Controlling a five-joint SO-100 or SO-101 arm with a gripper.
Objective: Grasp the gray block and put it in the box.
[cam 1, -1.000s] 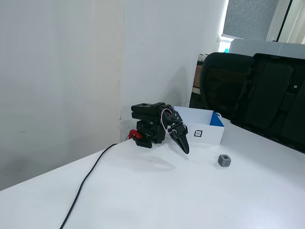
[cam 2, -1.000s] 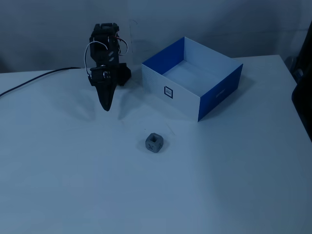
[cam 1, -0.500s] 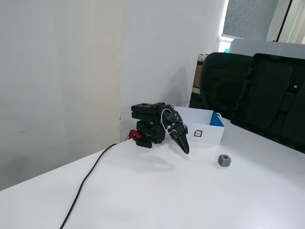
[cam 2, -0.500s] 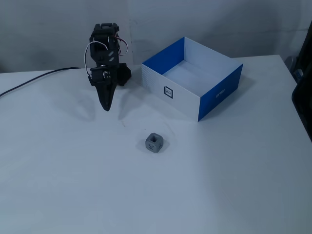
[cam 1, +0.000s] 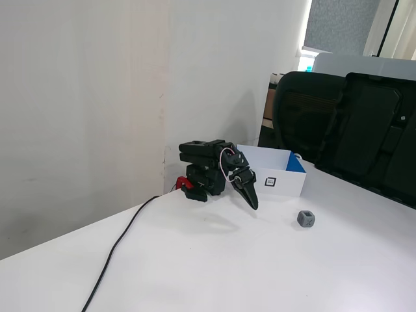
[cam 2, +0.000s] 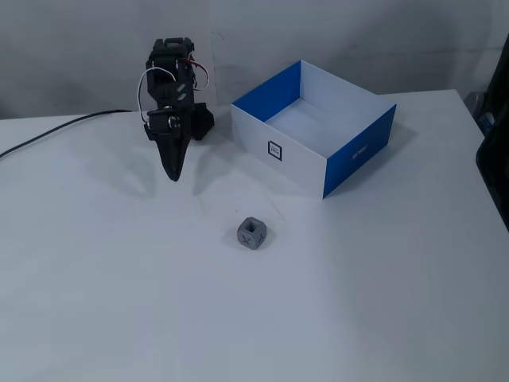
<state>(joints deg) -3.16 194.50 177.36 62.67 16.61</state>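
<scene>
Comparing the two earlier pairs of pictures with this moment showed no change at all: the arm (cam 2: 171, 87) sat folded near its base, the gripper (cam 2: 172, 172) pointed down at the table (cam 2: 119, 302) with its tip just above the surface, and its fingers were pressed together, clenched on nothing. The same pose appeared in the other fixed view, where the gripper (cam 1: 252, 203) hung to the left of the box (cam 1: 286, 185).

That stillness meant, by my reading, that the task had not begun. The block (cam 2: 251, 233) lay on the open table, apart from the gripper and in front of the box (cam 2: 306, 171), untouched; in the lower-angle view the block (cam 1: 305, 218) sat to the right of the gripper and just below the box's labelled wall. The reach, the opening of the jaws and the grasp were all yet to come.

Several things were hard to read. The gripper was black against its own dark body, so the line between the fingers could barely be traced. The marks on the block's faces were too small to make out. A cable (cam 2: 56, 131) ran off the left edge of the higher view, its end cut off. From the low angle most of the box's inside was hidden behind its white wall.
</scene>
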